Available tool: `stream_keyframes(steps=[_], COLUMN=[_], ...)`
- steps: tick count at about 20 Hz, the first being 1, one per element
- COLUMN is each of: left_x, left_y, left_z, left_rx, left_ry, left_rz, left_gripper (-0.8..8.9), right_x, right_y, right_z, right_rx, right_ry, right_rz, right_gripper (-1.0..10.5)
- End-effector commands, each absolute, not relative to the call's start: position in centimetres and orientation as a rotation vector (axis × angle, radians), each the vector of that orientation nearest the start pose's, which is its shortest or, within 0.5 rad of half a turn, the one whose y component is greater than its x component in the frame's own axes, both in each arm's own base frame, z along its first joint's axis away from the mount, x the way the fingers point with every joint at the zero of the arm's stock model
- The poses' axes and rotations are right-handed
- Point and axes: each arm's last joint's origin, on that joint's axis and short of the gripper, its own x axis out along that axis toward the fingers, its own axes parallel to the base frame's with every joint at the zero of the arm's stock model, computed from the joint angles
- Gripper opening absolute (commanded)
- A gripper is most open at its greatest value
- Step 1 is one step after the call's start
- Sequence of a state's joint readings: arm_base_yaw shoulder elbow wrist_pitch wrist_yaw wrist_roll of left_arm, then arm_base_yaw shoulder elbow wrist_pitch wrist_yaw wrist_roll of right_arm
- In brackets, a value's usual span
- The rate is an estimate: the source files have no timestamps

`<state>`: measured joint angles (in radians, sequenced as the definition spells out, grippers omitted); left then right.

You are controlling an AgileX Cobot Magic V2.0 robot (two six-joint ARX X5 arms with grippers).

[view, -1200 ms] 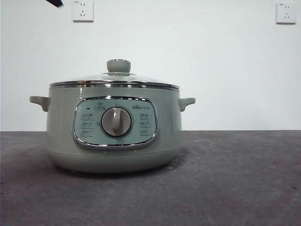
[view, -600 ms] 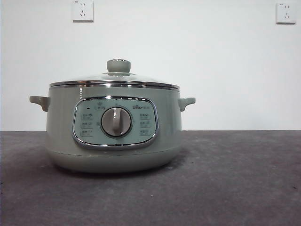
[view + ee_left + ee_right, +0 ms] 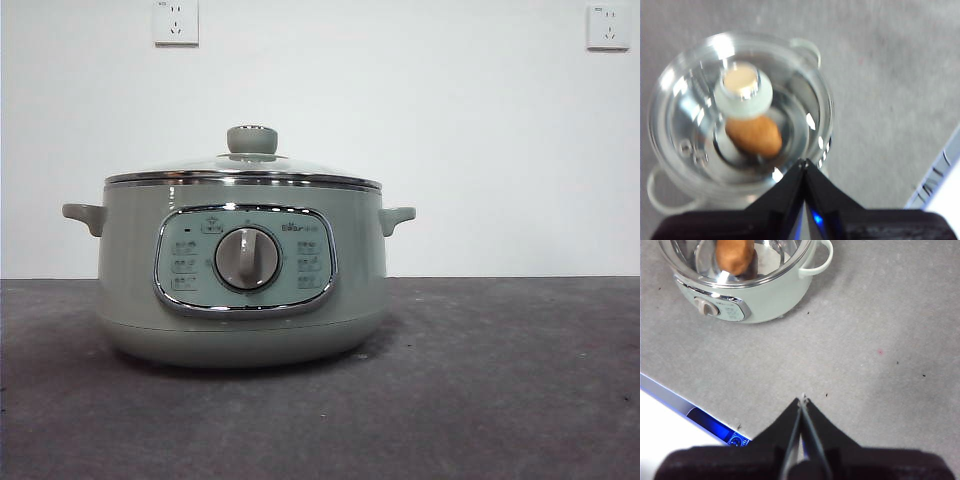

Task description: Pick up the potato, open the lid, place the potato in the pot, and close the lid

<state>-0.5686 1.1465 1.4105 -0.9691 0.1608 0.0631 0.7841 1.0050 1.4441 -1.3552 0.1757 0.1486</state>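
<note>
Potato inside pot — lid on.

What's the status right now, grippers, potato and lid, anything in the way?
Left gripper shut, empty, above the pot. Right gripper shut, empty, off to the side. Potato inside, lid on. Nothing in the way.

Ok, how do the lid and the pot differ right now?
The lid is clear glass with a steel rim and a knob on top; the pot is opaque sage green with side handles and a dial. The lid is shallow and domed, the pot deep. Both are round, and the knob matches the pot's green.
</note>
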Motion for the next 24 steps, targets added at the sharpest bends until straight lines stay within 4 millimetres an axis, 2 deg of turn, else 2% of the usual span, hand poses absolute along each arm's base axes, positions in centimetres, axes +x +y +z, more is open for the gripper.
stream_keyframes(steps=[1, 4, 6, 8, 12, 15, 17, 20, 24], left_x=[17.4, 17.1, 16.6, 16.1, 13.7, 11.9, 11.0, 10.2, 9.9], left_y=[-11.3, -9.9, -8.4, -6.6, -3.1, -1.5, -1.0, -0.6, -0.5], left_z=[40.9, 41.3, 40.3, 37.8, 30.1, 23.9, 20.5, 17.2, 14.8], left_rx=[0.201, 0.235, 0.241, 0.172, 0.081, 0.038, -0.020, -0.049, -0.035], left_ry=[0.620, 0.553, 0.518, 0.459, 0.265, 0.184, 0.182, 0.179, 0.190], left_rz=[-0.712, -0.679, -0.633, -0.543, -0.354, -0.241, -0.183, -0.148, -0.134], left_gripper=[-0.03, -0.03, -0.03, -0.03, -0.03, -0.03, -0.03, -0.03, -0.03], right_x=[9.7, 9.7, 9.7, 9.7, 9.7, 9.7, 9.7, 9.7, 9.7], right_y=[9.0, 9.0, 9.0, 9.0, 9.0, 9.0, 9.0, 9.0, 9.0], right_z=[40.5, 40.5, 40.5, 40.5, 40.5, 40.5, 40.5, 40.5, 40.5], right_rx=[-0.308, -0.308, -0.308, -0.308, -0.308, -0.308, -0.308, -0.308, -0.308], right_ry=[0.888, 0.888, 0.888, 0.888, 0.888, 0.888, 0.888, 0.888, 0.888], right_rz=[0.495, 0.495, 0.495, 0.495, 0.495, 0.495, 0.495, 0.495, 0.495], right_gripper=[0.0, 0.0, 0.0, 0.0, 0.0, 0.0, 0.0, 0.0, 0.0])
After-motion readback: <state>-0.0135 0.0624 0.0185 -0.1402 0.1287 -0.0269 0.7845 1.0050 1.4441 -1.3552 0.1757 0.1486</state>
